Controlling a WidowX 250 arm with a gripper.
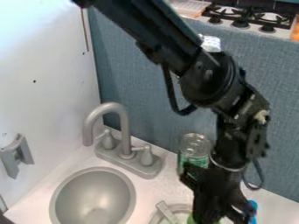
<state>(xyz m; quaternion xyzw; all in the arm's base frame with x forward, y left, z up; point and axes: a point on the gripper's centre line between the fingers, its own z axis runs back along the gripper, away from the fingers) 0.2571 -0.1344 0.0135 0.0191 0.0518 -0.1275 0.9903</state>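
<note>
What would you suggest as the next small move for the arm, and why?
I would probably ease the gripper straight up a little. It hangs low beside the dish, with the can seemingly close behind and the blue thing at its right in the picture, so a sideways move might knock one of them.

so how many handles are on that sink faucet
2. One handle is on the side of the spout nearer the white wall; the other is across the spout from it. None seem hidden.
</note>
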